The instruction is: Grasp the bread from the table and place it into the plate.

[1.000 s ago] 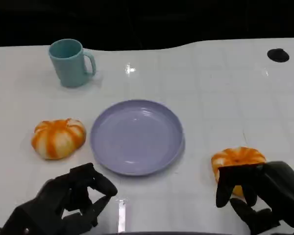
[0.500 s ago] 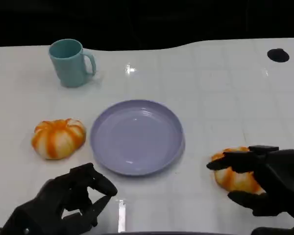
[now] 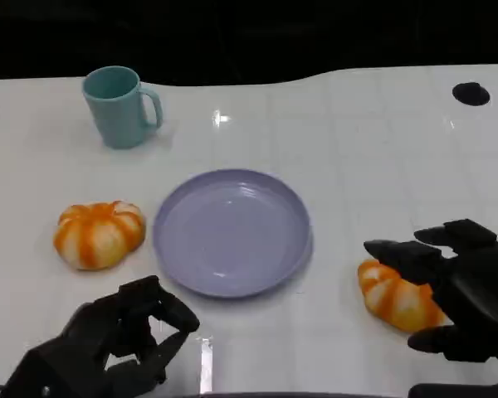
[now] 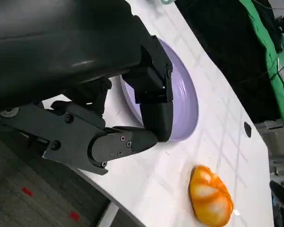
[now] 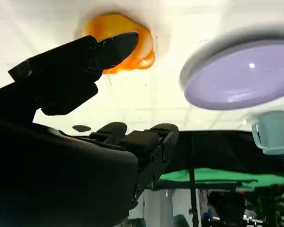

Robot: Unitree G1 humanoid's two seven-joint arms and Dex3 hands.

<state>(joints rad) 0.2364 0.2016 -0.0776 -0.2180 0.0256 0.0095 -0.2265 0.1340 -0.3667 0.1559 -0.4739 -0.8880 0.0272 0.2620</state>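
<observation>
right hand spread beside the bread, plate bare

the bread (image 3: 396, 297) lies on the white table (image 3: 357, 149) to the right of the purple plate (image 3: 232, 230), apart from its rim. the right hand (image 3: 456, 290) sits just beside it with fingers spread, holding nothing. the left hand (image 3: 108, 348) rests low at the near edge, fingers curled in around nothing. a second orange bun (image 3: 98, 234) lies left of the plate, and a teal mug (image 3: 120, 106) stands farther back.

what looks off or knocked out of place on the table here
Nothing is spilled or damaged. The bread by the right hand sits flat, like the other bread. The plate is bare and the mug stands upright.
</observation>
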